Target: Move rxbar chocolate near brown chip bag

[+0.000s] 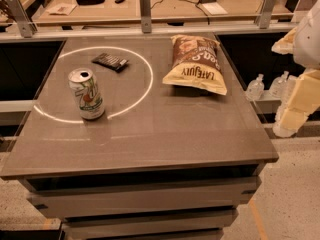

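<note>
The rxbar chocolate (110, 61) is a small flat dark bar lying on the grey table (150, 134) at the back left, inside a bright ring of light. The brown chip bag (195, 64) lies at the back right, brown end far, pale yellow end near, with "LATE JULY" lettering. My arm and gripper (292, 116) hang at the right edge of the view, off the table's right side and well away from both the bar and the bag, holding nothing that I can see.
A white-green soda can (86, 94) stands upright at the left, in front of the bar. Clear plastic bottles (256, 88) sit on a lower shelf to the right. A cluttered wooden counter (150, 4) with metal posts runs behind the table.
</note>
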